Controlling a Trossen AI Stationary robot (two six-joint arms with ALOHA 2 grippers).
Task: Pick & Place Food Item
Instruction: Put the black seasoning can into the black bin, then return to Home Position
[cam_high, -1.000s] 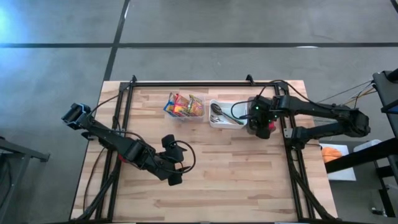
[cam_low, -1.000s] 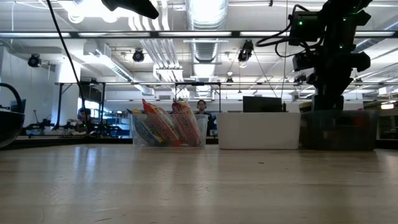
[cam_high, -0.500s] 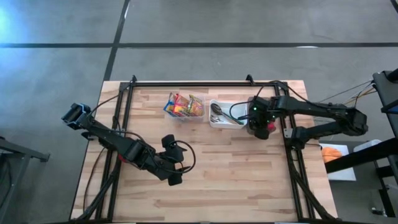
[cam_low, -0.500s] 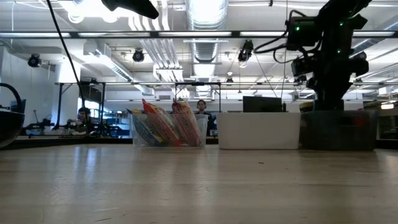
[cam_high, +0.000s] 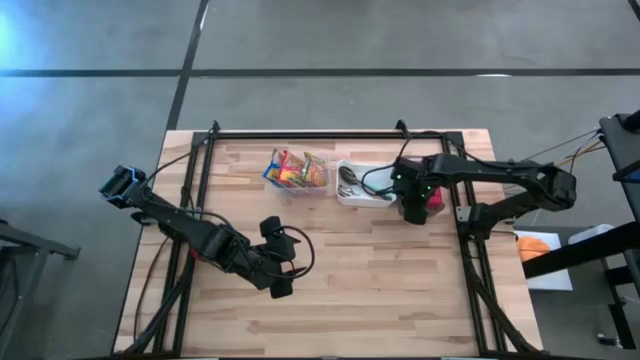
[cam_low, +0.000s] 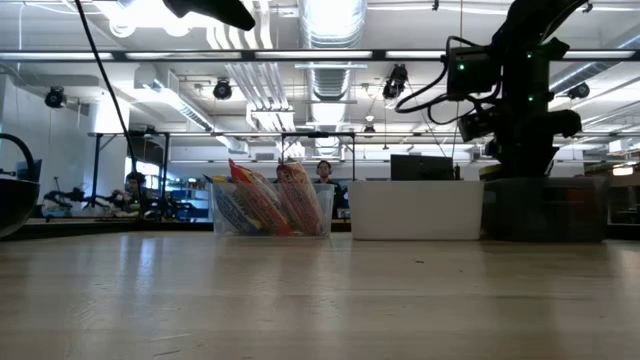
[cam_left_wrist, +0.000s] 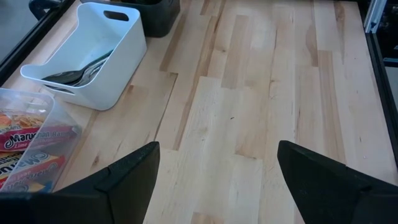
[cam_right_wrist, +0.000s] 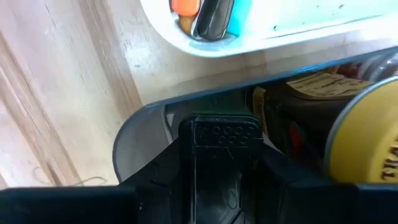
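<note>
The right gripper (cam_high: 414, 206) is down in the dark bin (cam_low: 545, 208) beside the white tub (cam_high: 362, 183); I cannot tell if its jaws hold food. The left gripper (cam_high: 281, 262) waits open, nearer the front of the bench (cam_high: 400, 280). Nothing looks placed yet.

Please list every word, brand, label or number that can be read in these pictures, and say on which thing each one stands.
"Maruchan": on a noodle packet in the clear bin, left wrist view.
"THA": partial letters on the edge of a yellow can lid in the dark bin, right wrist view.
Tan label on the can beside it: print too blurred to read.
Packets in the high view: too small to read.
</note>
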